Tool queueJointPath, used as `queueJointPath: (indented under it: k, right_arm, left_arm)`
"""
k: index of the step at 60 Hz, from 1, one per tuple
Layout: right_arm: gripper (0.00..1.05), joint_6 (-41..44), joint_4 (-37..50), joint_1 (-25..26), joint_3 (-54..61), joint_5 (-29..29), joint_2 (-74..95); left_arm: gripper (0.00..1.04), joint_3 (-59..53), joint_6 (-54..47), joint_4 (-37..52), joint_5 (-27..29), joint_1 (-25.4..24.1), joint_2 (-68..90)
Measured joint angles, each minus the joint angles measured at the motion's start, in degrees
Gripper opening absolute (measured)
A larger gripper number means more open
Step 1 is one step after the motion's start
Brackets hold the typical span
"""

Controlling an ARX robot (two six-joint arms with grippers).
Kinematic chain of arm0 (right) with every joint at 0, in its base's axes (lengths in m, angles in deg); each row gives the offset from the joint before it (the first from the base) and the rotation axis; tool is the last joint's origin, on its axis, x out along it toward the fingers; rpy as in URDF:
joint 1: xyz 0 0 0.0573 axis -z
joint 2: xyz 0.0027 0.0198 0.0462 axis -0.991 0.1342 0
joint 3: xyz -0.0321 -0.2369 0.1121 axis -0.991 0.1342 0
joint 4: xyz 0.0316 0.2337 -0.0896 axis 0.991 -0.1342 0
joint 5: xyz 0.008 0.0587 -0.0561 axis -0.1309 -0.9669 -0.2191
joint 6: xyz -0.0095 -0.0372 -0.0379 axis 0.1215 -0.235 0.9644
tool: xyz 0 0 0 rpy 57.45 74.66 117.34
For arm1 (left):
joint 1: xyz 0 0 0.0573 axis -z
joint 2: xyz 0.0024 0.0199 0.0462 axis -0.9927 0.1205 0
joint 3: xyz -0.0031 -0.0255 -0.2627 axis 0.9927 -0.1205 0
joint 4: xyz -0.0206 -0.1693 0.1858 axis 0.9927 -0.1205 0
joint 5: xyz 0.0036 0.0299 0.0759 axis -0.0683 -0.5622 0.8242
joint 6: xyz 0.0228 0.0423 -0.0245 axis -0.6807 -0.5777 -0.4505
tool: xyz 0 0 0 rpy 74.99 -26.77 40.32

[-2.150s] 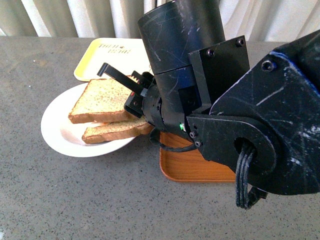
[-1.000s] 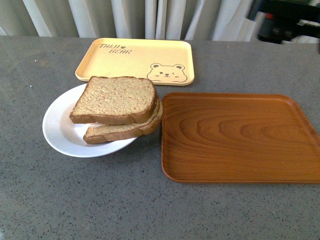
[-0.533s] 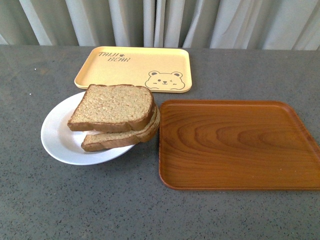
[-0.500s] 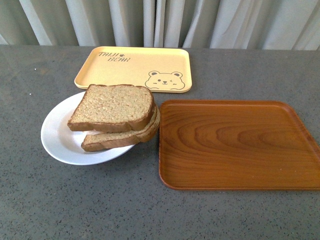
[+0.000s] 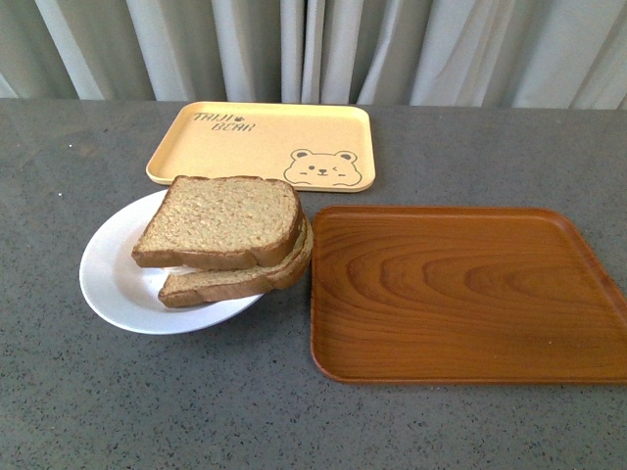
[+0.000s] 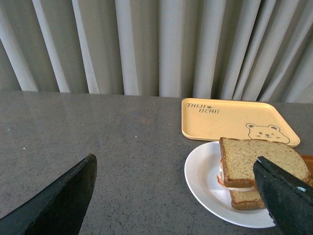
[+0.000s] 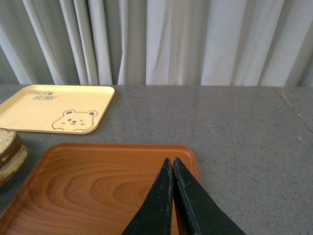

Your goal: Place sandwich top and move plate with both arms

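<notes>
Front view: the sandwich top (image 5: 220, 220) lies flat on a lower bread slice (image 5: 235, 281), slightly offset from it, and the stack sits on the right half of the white plate (image 5: 110, 284). The plate rests on the grey bench (image 5: 147, 411), just left of the brown wooden tray (image 5: 460, 294). The bread overhangs the plate's rim towards that tray; contact between them cannot be confirmed. The pale yellow bear-print tray (image 5: 260, 142) lies behind the plate, near a grey curtain (image 5: 313, 49). No arm shows in this view. Left wrist view: the left gripper (image 6: 173, 164) hangs above the bench, jaws spread wide and empty, and a pale and reddish filling shows between the slices. Right wrist view: the right gripper (image 7: 172, 161) is over the wooden tray, jaws pressed together with nothing between them.
</notes>
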Motion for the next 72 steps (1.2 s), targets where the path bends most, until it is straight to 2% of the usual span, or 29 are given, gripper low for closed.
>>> queueJointPath:
  k: [33,72]
  right_arm:
    - [0.02,0.0,-18.4,0.1,0.1,-0.3,-20.0]
    - [0.02,0.0,-30.8,0.1,0.0,-0.3,-32.5]
  left_arm:
    - [0.96,0.0,0.0,0.0,0.0,0.0,0.0]
    - [0.96,0.0,0.0,0.0,0.0,0.0,0.0]
